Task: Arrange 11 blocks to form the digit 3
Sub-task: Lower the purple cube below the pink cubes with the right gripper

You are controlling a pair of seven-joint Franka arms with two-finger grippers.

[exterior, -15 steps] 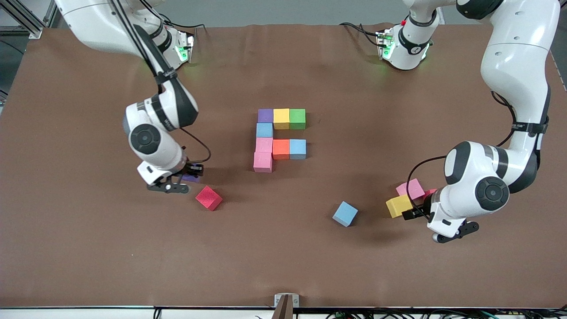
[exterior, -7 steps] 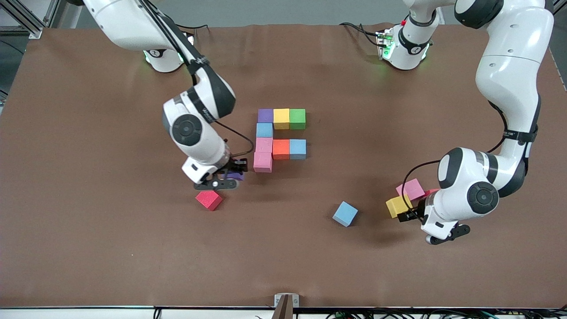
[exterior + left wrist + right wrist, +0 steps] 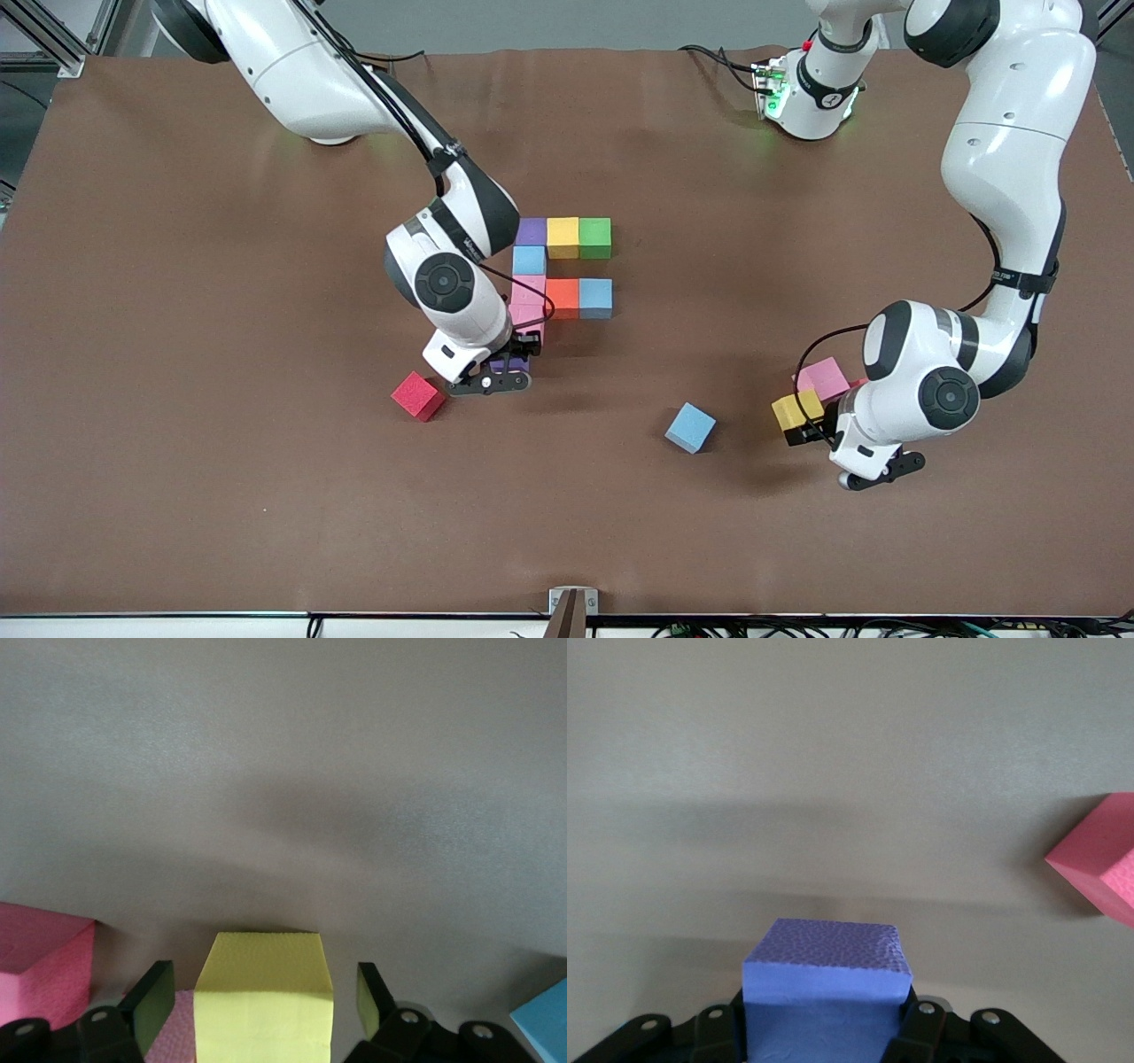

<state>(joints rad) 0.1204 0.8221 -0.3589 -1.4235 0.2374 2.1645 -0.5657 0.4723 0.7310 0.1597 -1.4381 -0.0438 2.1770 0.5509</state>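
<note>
Several blocks form a figure mid-table: purple, yellow and green in a row, then light blue, pink, orange, light blue and a pink one. My right gripper is shut on a purple block, held up beside that last pink one. My left gripper is open and straddles a loose yellow block, with gaps at both pads. A pink block touches it. A light blue block lies alone.
A red cube sits on the brown table, close to my right gripper on the side toward the right arm's end. A second red cube peeks out beside the loose pink block, under the left arm.
My right arm carried the purple block from beside the red cube to the pink end of the figure. My left gripper slid onto the yellow block and its jaws narrowed slightly.
</note>
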